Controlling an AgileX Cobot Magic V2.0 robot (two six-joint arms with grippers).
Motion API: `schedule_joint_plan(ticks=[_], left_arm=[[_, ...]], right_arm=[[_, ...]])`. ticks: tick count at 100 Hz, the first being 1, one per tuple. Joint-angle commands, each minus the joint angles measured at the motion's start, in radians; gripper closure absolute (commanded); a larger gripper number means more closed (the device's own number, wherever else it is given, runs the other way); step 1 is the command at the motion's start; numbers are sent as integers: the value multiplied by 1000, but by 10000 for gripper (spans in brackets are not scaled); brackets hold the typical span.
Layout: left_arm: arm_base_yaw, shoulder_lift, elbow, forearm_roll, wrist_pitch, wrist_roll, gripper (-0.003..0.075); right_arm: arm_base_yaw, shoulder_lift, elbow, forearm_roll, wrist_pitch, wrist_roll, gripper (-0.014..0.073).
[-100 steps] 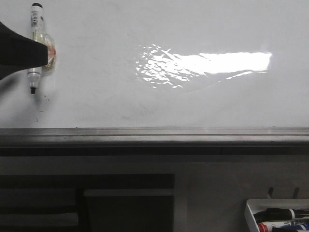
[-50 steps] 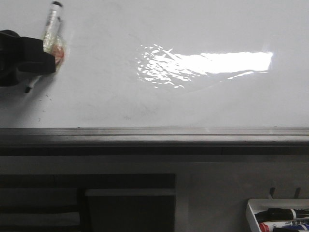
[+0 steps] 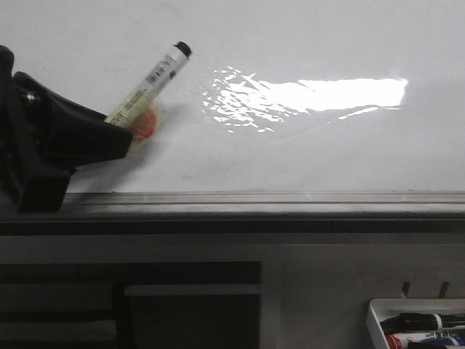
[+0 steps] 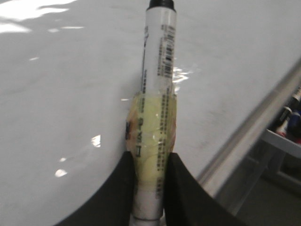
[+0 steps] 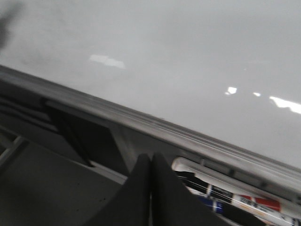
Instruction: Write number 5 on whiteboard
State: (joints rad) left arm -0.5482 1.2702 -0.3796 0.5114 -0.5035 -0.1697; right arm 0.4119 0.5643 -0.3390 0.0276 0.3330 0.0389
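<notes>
Front view: the left hand sits low at the left over the whiteboard, clamped on a taped marker that tilts up to the right. I see no number 5 on the board; the writing looks not yet started. A marker tray shows at the lower right.

Left wrist view: the fingers pinch the marker at its yellow tape wrap, a sensible hold on a light, stiff, slick barrel. The tip is hidden.

Right wrist view: the right hand is pressed together, empty, above the tray's markers.
</notes>
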Motion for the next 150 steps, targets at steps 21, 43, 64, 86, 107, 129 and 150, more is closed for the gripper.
schedule_joint_plan(ticks=[21,43,64,86,107,129,150], left_arm=[[-1,-16,-25,342,-237,0,741],[-1,-16,-25,390,-341,0,741],[-1,-16,-25,424,-351,0,741],[-1,-16,-25,424,-355,0,741],[-1,-16,-25,424,-371,0,741],[-1,-16,-25,422,-373,0,650],[-1,-18,-25,339,-372,-47,255]], right_arm=[[306,257,-241,11,-88,-2,346],[410,421,-361,11,-149,-2,206],[434,505,-408,16,-200,-2,207],[447,540,-417,36,-264,-2,294],[443,568,-417,41,-230,-2,659],[443,570,-417,41,-229,-2,657],[443,570,-415,40,-229,-6,662]])
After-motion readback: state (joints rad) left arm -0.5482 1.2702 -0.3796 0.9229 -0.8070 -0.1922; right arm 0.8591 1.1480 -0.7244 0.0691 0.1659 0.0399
